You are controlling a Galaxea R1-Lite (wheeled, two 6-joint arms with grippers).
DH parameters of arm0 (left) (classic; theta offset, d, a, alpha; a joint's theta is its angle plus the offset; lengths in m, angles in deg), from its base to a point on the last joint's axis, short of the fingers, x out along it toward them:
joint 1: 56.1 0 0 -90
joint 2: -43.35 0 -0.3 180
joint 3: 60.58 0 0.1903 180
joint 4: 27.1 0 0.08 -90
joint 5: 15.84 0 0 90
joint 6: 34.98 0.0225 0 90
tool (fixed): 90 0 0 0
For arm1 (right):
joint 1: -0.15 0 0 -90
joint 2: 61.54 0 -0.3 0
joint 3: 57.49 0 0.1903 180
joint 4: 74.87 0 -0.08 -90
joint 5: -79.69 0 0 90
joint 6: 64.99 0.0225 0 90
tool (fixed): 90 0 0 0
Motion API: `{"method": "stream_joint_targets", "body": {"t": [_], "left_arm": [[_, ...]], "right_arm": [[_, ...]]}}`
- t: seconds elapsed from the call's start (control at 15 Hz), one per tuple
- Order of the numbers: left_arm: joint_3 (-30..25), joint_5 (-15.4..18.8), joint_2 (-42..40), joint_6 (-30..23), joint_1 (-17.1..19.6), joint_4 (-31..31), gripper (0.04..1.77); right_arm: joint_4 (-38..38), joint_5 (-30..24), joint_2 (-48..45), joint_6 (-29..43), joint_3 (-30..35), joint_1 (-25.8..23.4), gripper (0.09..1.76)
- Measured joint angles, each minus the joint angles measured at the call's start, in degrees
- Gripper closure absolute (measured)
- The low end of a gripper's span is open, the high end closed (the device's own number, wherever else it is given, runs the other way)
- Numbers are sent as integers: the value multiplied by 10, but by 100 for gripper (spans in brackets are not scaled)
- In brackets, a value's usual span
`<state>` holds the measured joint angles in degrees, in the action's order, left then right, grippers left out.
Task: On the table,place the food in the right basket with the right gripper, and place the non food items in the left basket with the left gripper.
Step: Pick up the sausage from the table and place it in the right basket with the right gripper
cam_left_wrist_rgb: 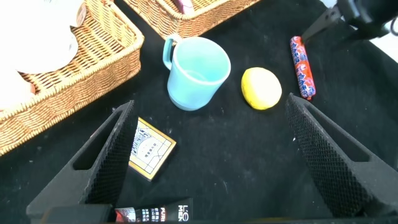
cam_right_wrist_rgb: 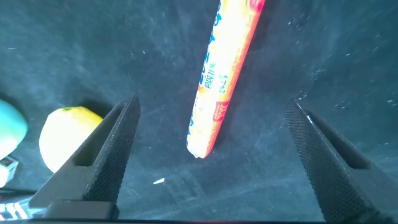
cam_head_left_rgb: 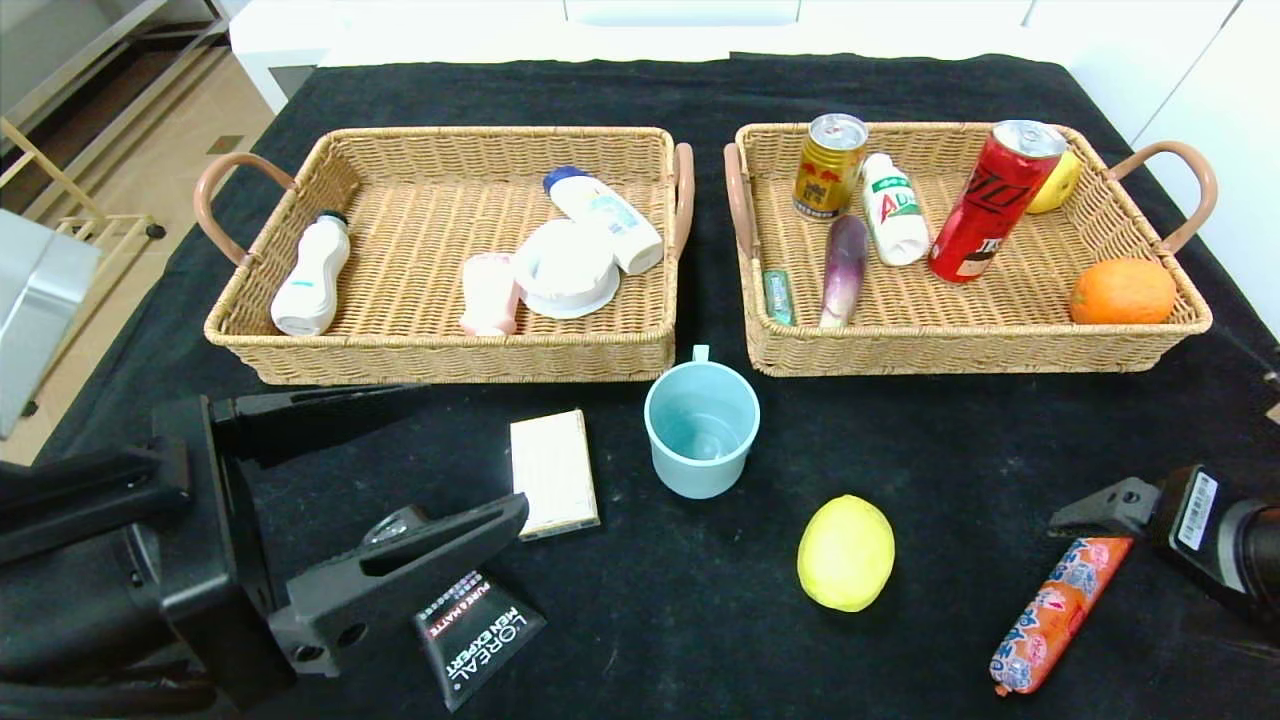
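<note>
Right pincer (cam_head_left_rgb: 1090,515) is hanging low at the right front of the worktop (cam_head_left_rgb: 700,640), fingers spread wide and holding nothing. The right wrist view is showing the sausage (cam_right_wrist_rgb: 221,81) lying on the cloth between the two fingers (cam_right_wrist_rgb: 106,149), so the pincer is apparently lining up over its upper end; the spread is probably there to straddle the wrap before closing.

Left pincer (cam_head_left_rgb: 400,480) is hovering at the left front, likewise spread and empty. Its nearer finger is crossing over the L'Oreal tube (cam_head_left_rgb: 480,635), with the cream box (cam_head_left_rgb: 553,473) just beyond the fingertip. Which of the two it is aiming for I cannot tell.

Blue mug (cam_head_left_rgb: 701,428) is standing upright in front of the gap between the baskets, and the lemon (cam_head_left_rgb: 846,552) is resting between mug and sausage.

Red can (cam_head_left_rgb: 990,200) is already sitting tilted in the right basket (cam_head_left_rgb: 960,350), leaning among other food. Left basket (cam_head_left_rgb: 440,355) is holding bottles and a white tub.

Judgement: sorting is only partly done, with two food items and three non-food items still waiting on the cloth.
</note>
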<state>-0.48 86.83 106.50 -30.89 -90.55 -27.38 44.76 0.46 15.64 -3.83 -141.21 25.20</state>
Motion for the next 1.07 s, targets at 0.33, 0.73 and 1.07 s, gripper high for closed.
{"method": "stream_joint_targets", "body": {"t": [0.33,0.73,1.07], "left_arm": [[0,0,-1,0,0,0,9],[-1,0,-3,0,0,0,9],[-1,0,-3,1,0,0,9]], "right_arm": [[21,-35,27,2,28,-8,15],[66,-36,62,7,56,-15,15],[67,-36,75,7,57,-16,50]]}}
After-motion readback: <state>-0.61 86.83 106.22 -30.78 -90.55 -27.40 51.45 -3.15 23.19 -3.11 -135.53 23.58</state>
